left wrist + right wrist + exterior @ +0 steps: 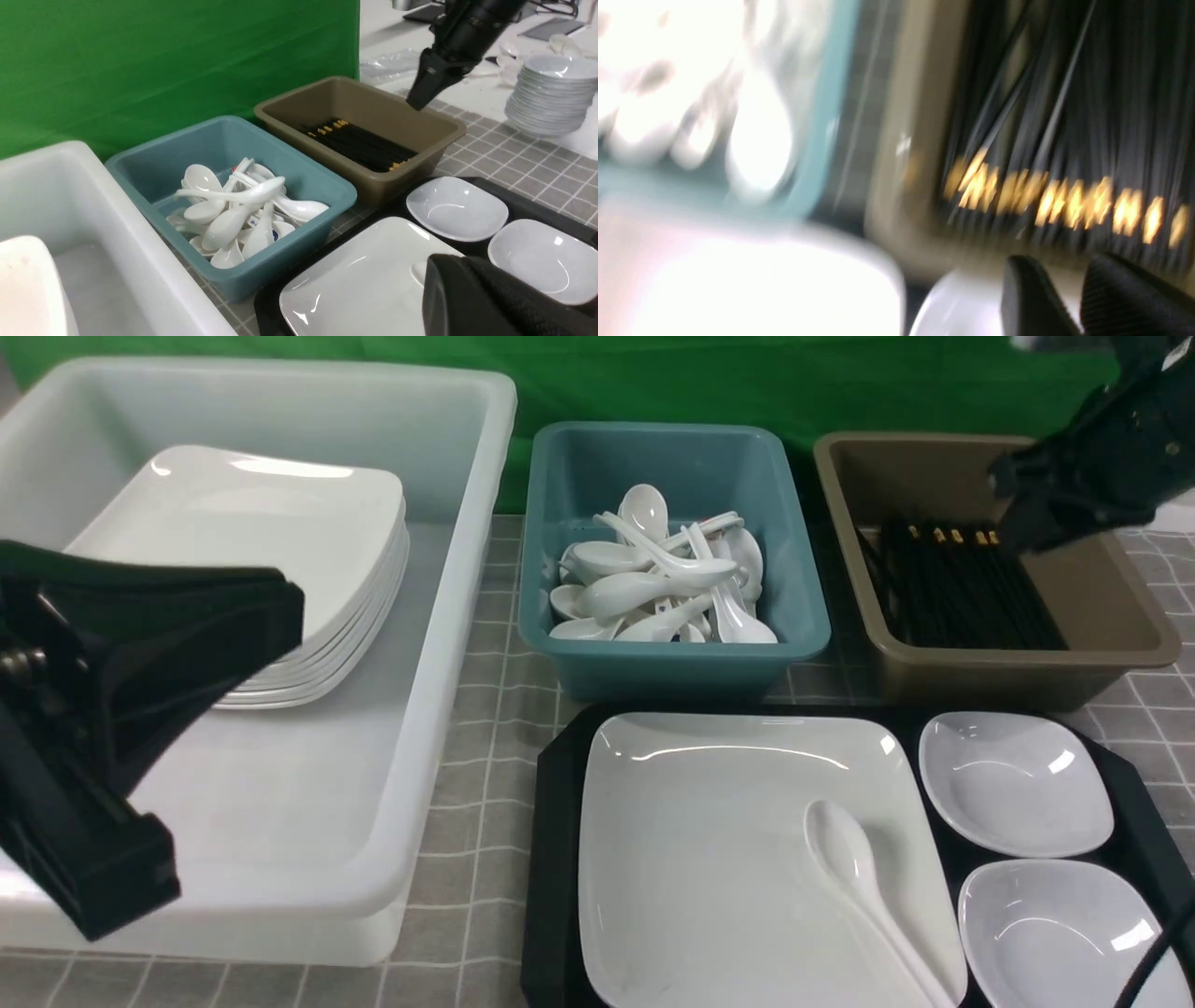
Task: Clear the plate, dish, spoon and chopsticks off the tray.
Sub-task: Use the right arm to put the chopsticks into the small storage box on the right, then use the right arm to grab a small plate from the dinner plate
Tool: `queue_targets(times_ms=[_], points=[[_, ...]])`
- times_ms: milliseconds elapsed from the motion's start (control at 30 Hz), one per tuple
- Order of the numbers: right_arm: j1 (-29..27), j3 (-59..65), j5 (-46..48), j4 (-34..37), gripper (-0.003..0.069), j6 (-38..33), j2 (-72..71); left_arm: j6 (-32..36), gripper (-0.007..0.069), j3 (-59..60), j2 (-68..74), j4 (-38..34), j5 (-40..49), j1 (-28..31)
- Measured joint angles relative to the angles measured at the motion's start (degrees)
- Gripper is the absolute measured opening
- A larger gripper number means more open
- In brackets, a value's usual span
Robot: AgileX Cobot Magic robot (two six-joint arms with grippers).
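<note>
Chopsticks (962, 588) lie bundled in the brown tub (980, 683), none on the tray (553, 859) — my right hand (1016, 527) hangs over that tub, tips slightly apart and empty, since that is where sticks are sorted. Plate (709, 859), with the spoon (854, 868) lying on it, and two small dishes (1013, 784) sit on the tray; my left hand (280, 607), shut and empty, hovers by the white bin (457, 616) of stacked plates (280, 523) — probably the plate's destination.

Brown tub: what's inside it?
Black gold-banded chopsticks lie in the brown tub. The right pincer hides its far right corner; the floor beneath the chopsticks is hidden.
</note>
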Motion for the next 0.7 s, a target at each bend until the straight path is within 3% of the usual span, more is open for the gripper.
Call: queue_targets(times_ms=[100, 233, 333, 500, 700], points=[[7.2, 10.5, 1.6, -7.2, 0.0213, 4.7, -6.7, 0.0, 0.0006, 0.0, 0.1, 0.0, 0.6, 0.0], [16.1, 23.3, 4.6, -17.7, 0.0286, 12.1, -14.8, 0.3, 0.0006, 0.0, 0.1, 0.2, 0.9, 0.0], [22.3, 35.3, 3.2, -21.2, 0.0401, 14.8, -20.1, 0.8, 0.0006, 0.0, 0.1, 0.5, 1.2, 0.0], [24.5, 46.9, -3.1, -21.9, 0.0521, 15.9, -21.0, 1.1, 0.0006, 0.0, 0.1, 0.6, 1.3, 0.0], [24.6, 53.6, -12.9, -22.1, 0.0538, 17.2, -18.8, 1.2, 0.0006, 0.0, 0.1, 0.7, 1.3, 0.0]])
